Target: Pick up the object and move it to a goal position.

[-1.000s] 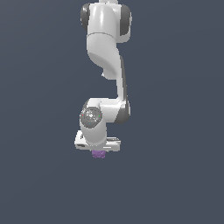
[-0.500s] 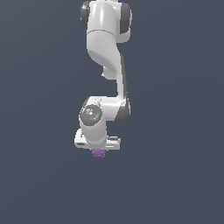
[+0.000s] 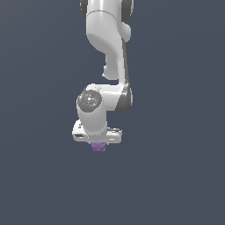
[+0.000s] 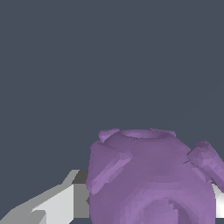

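Observation:
The object (image 3: 99, 148) is a small purple bumpy lump with a circular mark, sitting directly under the white hand of the arm in the exterior view. My gripper (image 3: 98, 144) is shut on it from above, and the fingers are mostly hidden behind the lump. In the wrist view the object (image 4: 148, 179) fills the space between the light grey fingers (image 4: 57, 203), touching them on both sides. No goal marker shows in either view.
The white arm (image 3: 107, 48) rises from the gripper up and out of the exterior view's top. Around it there is only a uniform dark grey background, with no other objects or edges.
The hand and the purple object have risen slightly together. The grip on the object looks unchanged.

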You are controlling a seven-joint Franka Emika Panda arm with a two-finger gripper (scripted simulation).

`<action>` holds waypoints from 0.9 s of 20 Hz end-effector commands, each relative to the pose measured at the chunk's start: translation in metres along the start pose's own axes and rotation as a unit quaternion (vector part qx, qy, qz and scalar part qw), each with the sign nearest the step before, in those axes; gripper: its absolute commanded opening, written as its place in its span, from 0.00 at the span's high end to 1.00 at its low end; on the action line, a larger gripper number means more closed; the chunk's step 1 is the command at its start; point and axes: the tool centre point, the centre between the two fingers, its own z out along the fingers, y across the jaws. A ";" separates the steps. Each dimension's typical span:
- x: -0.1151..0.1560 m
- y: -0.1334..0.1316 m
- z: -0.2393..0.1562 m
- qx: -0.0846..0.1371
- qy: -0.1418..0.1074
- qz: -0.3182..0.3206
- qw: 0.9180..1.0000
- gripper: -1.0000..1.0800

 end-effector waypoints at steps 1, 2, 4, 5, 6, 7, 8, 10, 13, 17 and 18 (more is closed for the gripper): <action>-0.006 0.000 -0.021 0.000 0.001 0.000 1.000 1.00; -0.009 0.000 -0.030 0.000 0.001 0.000 1.000 1.00; -0.015 0.000 -0.050 0.000 0.001 0.000 1.000 1.00; -0.018 0.000 -0.061 0.000 0.001 0.000 1.000 1.00; -0.022 0.001 -0.072 0.000 0.001 0.000 1.000 1.00; -0.025 0.001 -0.082 0.000 0.001 0.000 1.000 1.00; -0.028 0.001 -0.094 0.000 0.001 0.000 1.000 1.00; -0.035 0.001 -0.117 0.000 0.001 0.000 1.000 1.00; -0.045 0.001 -0.152 0.000 0.001 0.000 1.000 1.00; -0.059 0.002 -0.198 0.000 0.001 0.000 1.000 1.00; -0.062 0.002 -0.210 0.000 0.001 0.000 1.000 1.00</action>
